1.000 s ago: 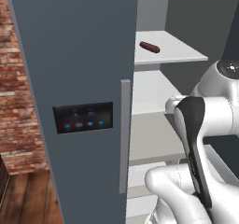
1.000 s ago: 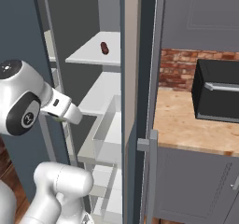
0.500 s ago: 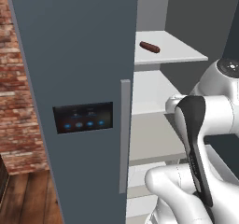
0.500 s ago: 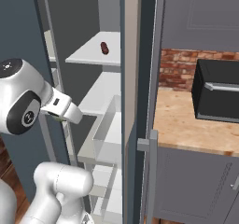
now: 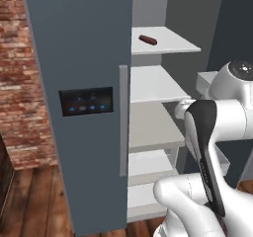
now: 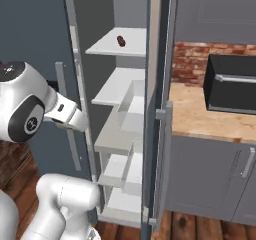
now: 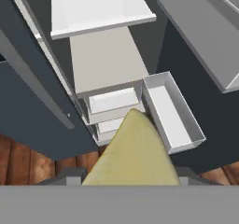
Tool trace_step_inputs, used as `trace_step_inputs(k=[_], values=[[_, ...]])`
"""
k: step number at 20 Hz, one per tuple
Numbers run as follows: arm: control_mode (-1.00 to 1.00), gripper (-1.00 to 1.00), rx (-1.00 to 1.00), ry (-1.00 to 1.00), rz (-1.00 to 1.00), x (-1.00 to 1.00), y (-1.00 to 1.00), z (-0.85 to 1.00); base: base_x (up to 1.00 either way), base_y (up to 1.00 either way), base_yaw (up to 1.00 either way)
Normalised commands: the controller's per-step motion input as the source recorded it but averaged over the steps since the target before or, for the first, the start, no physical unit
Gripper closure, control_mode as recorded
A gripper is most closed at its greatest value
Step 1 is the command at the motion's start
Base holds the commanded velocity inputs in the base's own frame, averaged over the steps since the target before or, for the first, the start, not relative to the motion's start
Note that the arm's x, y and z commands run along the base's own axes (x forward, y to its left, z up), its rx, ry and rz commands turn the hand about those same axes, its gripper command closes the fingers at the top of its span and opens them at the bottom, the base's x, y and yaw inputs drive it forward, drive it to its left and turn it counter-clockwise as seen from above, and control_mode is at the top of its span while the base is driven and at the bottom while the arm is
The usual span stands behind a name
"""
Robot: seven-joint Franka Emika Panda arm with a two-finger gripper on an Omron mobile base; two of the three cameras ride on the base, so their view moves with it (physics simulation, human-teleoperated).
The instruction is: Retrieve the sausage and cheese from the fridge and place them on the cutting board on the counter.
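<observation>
Fridge (image 5: 79, 58): standing with the right door swung open, white shelves showing.

Sausage (image 5: 147, 39): lying on the upper shelf (image 5: 168, 46), toward its back left corner, well apart from the arm. Judged light, firm and smooth-skinned, likely to roll; best taken across the middle of its length, jaws squarely over the round sides.

Cheese (image 7: 133, 155): pale yellow wedge sitting between the jaws in the hand view, pointed end aiming away toward the lower shelves and the door bin (image 7: 172, 111). The jaws are gripping it, part-closed on its thick end. Judged light, fairly stiff, a little waxy; the tapering faces are inviting slip, so the broad end is the safer hold.

Tabletop (image 6: 210, 119): lying right of the fridge, carrying a black box (image 6: 232, 89) by the brick wall.
</observation>
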Motion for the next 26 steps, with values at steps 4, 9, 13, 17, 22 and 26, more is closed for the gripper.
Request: trace_step_inputs(k=[4, 9, 13, 17, 22, 26], values=[[1.0, 1.0, 0.0, 0.0, 0.0, 0.0, 0.0, 0.0, -0.7, 0.39, -0.01], [1.0, 1.0, 0.0, 0.0, 0.0, 0.0, 0.0, 0.0, -0.59, 0.52, -0.03], [1.0, 1.0, 0.0, 0.0, 0.0, 0.0, 0.0, 0.0, -0.44, 0.32, -0.15], [1.0, 1.0, 0.0, 0.0, 0.0, 0.0, 0.0, 0.0, -0.29, 0.0, -0.42], [1.0, 1.0, 0.0, 0.0, 0.0, 0.0, 0.0, 0.0, -0.45, -0.09, -0.46], [1.0, 1.0, 0.0, 0.0, 0.0, 0.0, 0.0, 0.0, -0.14, -0.45, -0.48]])
